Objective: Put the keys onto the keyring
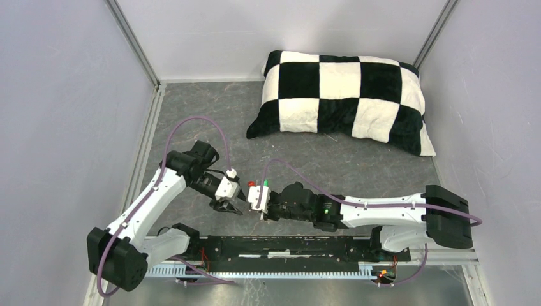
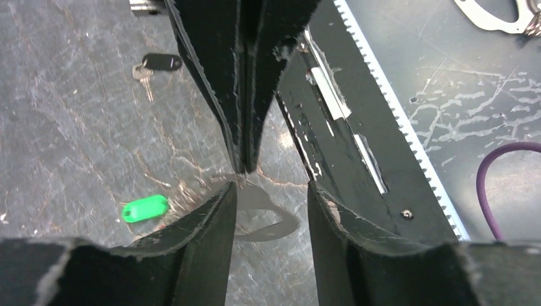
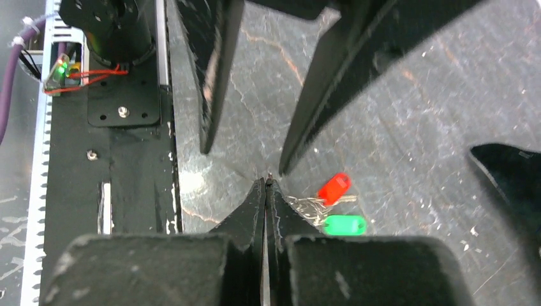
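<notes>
The keyring (image 2: 271,220), a flat grey fob with a slot, hangs between the fingers of my open left gripper (image 2: 271,186). My right gripper (image 2: 244,167) comes in from above, shut, its tips pinching the fob's upper end. In the right wrist view my right gripper (image 3: 266,182) is shut with a sliver of metal at its tips. The red-tag key (image 3: 334,188) and green-tag key (image 3: 344,224) lie just right of it. The green tag (image 2: 145,208) and black-tag key (image 2: 159,62) lie on the mat left of my left gripper. Both grippers meet near the front (image 1: 239,205).
A black-and-white checked pillow (image 1: 341,99) lies at the back right. The black base rail (image 1: 287,245) with its toothed strip (image 2: 395,115) runs along the near edge, close beside both grippers. Grey walls enclose the mat on three sides.
</notes>
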`<state>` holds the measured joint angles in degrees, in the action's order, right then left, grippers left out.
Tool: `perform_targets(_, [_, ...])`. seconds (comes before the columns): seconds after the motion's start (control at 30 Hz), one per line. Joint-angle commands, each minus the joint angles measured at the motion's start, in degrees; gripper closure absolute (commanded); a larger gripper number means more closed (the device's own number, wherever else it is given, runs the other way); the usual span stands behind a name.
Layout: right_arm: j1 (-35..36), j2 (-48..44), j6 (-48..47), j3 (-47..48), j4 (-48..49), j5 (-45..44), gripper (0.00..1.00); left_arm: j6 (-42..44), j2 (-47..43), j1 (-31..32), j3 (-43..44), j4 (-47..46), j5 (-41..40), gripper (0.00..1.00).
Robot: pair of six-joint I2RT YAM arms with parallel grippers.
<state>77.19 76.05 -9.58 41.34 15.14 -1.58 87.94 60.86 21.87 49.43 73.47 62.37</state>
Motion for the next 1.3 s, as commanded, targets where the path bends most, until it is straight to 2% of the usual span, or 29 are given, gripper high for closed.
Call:
perform_targets(0.0, [-0.1,-1.0,-3.4,4.9,-2.3,2.2,1.00,2.4,2.2,1.6,4.2,1.6,4.4,0.51])
perform_targets(0.4, [0.0,-2.4,-4.0,4.6,-2.4,3.2,1.00,-6.4,-0.3,1.8,3.4,-3.7,3.4,0.68])
perform_targets(0.5, [-0.1,-2.7,-2.8,4.4,-1.3,3.4,1.00,-8.3,-2.6,2.1,1.6,-6.4,2.4,0.67])
perform_targets(0.63, [-0.1,-3.0,-1.0,3.7,1.0,3.4,1.00,-16.0,-6.0,2.4,-1.0,-14.5,0.2,0.65])
perform_targets(0.93, [-0.1,-3.6,1.8,2.5,5.0,4.0,1.00,-17.6,-7.3,2.7,-2.4,-15.3,-1.7,0.62])
perform_targets(1.1, [-0.2,-3.6,2.3,2.3,5.6,3.9,1.00,-17.2,-7.4,2.7,-2.4,-15.6,-2.0,0.73])
perform_targets(1.27, [-0.1,-3.2,3.3,2.5,5.2,3.9,1.00,-20.5,-8.7,2.7,-2.8,-19.7,-2.9,0.97])
